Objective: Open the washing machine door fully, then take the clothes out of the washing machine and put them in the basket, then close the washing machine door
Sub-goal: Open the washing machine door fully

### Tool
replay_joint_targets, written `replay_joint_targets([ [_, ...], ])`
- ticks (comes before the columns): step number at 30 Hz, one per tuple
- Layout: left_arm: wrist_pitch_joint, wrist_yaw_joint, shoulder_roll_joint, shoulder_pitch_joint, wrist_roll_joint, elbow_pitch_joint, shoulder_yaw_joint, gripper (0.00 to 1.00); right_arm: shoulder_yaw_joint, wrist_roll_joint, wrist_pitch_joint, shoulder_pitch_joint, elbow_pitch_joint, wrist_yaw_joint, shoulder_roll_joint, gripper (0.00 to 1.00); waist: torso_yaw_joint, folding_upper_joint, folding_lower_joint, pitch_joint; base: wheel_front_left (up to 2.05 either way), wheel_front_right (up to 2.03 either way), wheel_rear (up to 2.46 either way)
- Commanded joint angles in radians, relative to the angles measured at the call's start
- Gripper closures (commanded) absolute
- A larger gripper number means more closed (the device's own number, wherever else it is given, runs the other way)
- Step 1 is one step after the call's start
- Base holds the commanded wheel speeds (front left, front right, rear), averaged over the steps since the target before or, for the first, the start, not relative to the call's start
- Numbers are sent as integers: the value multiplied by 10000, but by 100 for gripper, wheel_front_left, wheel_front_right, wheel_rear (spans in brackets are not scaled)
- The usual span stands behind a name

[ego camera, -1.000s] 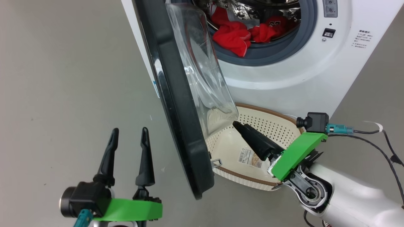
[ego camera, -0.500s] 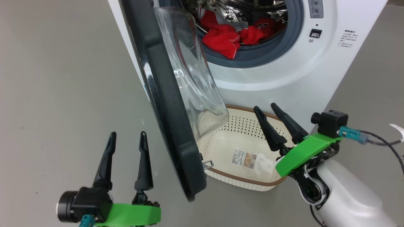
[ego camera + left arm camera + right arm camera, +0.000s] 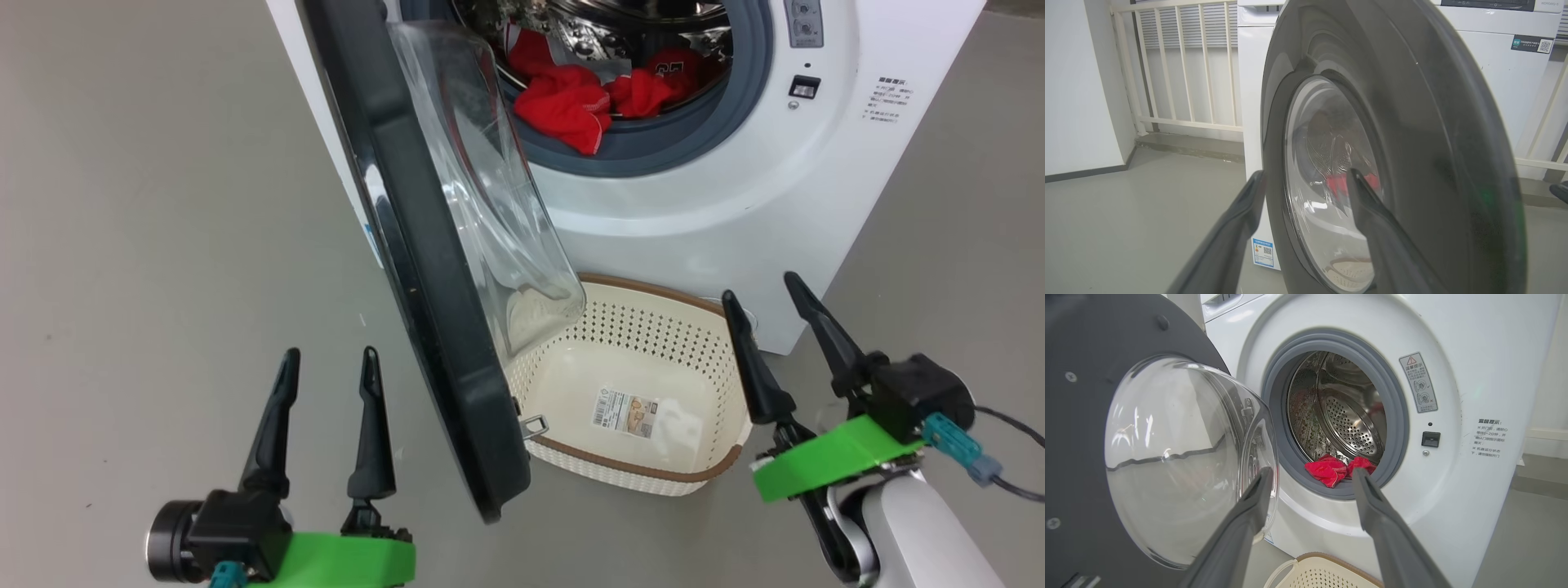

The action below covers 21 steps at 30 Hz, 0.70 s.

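The washing machine [image 3: 735, 188] stands with its glossy black washing machine door [image 3: 424, 269] swung out about halfway, its glass bowl facing the drum. Red clothes [image 3: 571, 102] lie at the drum's lower lip, over the grey ring. On the floor below the opening sits the cream basket [image 3: 645, 472], with nothing but a label inside. My left gripper [image 3: 330, 354] is open on the door's outer side, apart from it. My right gripper [image 3: 760, 287] is open beside the basket's right end. In the right wrist view my right gripper [image 3: 1312, 470] points at the clothes [image 3: 1331, 471], beside the door [image 3: 1077, 416].
Grey floor [image 3: 163, 204] spreads to the left of the door. In the left wrist view a white railing [image 3: 1180, 73] and a wall stand behind the machine [image 3: 1251, 102]. A cable [image 3: 1012, 482] trails from my right wrist at the right edge.
My right gripper has drawn back from above the basket, moved right and turned its fingers up toward the machine. The head view has shifted slightly. The left gripper and door are still.
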Motion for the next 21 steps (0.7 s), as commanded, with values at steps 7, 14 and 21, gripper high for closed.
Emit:
replay_joint_targets([
  [7,-49,76,135,76,159,-165,353,0,-147,-231,-62,775,-916,46,88,0,64,0,0,-179,0,0,0],
  [14,-49,-10,135,148,213,-59,372,0,-233,-613,-62,1093,-980,46,90,0,62,0,0,-298,0,0,0],
  [21,-49,-57,135,203,284,98,403,0,-334,-765,-62,1191,-996,46,90,0,22,0,0,-328,0,0,0],
])
